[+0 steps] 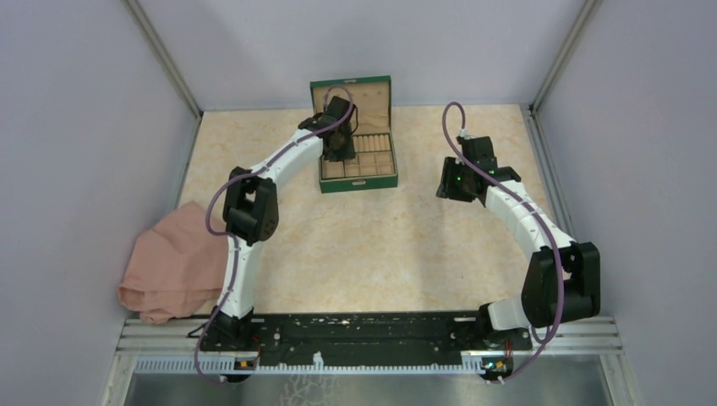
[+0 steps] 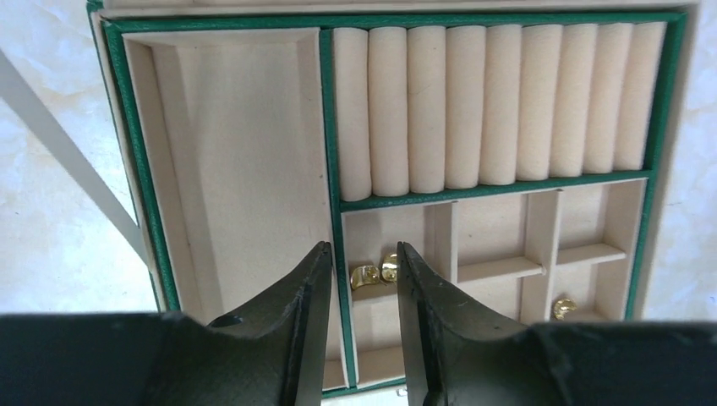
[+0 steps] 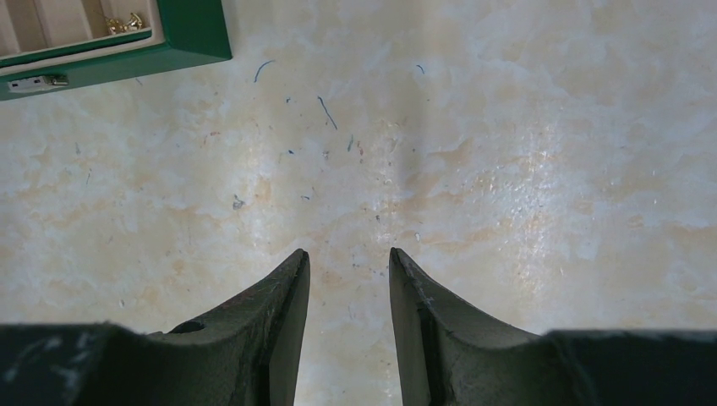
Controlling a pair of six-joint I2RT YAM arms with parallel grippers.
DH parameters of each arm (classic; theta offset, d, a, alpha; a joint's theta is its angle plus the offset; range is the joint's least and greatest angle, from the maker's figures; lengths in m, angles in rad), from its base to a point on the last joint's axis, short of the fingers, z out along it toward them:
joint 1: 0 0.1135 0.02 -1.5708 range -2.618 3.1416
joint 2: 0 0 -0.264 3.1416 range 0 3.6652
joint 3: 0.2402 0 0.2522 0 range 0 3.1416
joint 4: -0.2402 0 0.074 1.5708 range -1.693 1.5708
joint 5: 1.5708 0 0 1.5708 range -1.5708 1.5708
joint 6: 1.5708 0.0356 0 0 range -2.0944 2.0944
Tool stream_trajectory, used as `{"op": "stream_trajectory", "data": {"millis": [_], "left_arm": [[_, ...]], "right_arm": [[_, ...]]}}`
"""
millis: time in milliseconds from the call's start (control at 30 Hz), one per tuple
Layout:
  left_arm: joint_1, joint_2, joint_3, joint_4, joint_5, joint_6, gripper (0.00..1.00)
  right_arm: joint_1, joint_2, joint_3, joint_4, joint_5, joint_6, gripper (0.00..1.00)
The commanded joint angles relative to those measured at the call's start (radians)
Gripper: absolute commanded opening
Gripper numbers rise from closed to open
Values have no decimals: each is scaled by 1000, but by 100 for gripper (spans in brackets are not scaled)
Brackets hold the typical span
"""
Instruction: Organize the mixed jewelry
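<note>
The green box [image 1: 358,183] with beige compartments stands open at the back middle of the table. My left gripper [image 2: 363,254] hovers over it, open and empty. Between its fingertips two small gold pieces [image 2: 374,272] lie in a small compartment. A third gold piece [image 2: 564,308] lies in a compartment to the right. The row of beige ring rolls [image 2: 499,106] and the large left compartment [image 2: 245,169] hold nothing I can see. My right gripper [image 3: 349,258] is open and empty above bare table, right of the box. Gold pieces [image 3: 125,24] show in the box corner [image 3: 190,38] in the right wrist view.
A crumpled pink cloth [image 1: 173,266] lies at the table's left edge. Grey walls enclose the table on three sides. Small dark specks and threads [image 3: 325,110] are scattered on the marbled surface under my right gripper.
</note>
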Motion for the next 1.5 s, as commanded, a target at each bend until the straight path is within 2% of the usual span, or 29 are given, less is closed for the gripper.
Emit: {"op": "stream_trajectory", "data": {"millis": [0, 233, 500, 933, 1067, 1233, 1467], "left_arm": [[-19, -110, 18, 26, 32, 13, 40], [-19, -208, -68, 60, 30, 21, 43], [-20, -198, -81, 48, 39, 19, 45], [21, -299, -200, 9, -47, 0, 48], [62, -369, -299, -26, -98, -20, 49], [169, -445, -451, -44, -129, -30, 49], [292, -412, -529, -41, -121, -43, 50]], "right_arm": [[-10, -36, 4, 34, -6, -7, 40], [-10, -45, -5, 35, -7, -7, 40], [-10, -52, -12, 38, -11, -7, 40], [-11, -73, -31, 38, -11, -7, 40], [-11, -82, -36, 39, -15, -3, 40], [-11, -100, -47, 47, -36, 11, 40], [-11, -100, -57, 56, -52, 17, 40]]}}
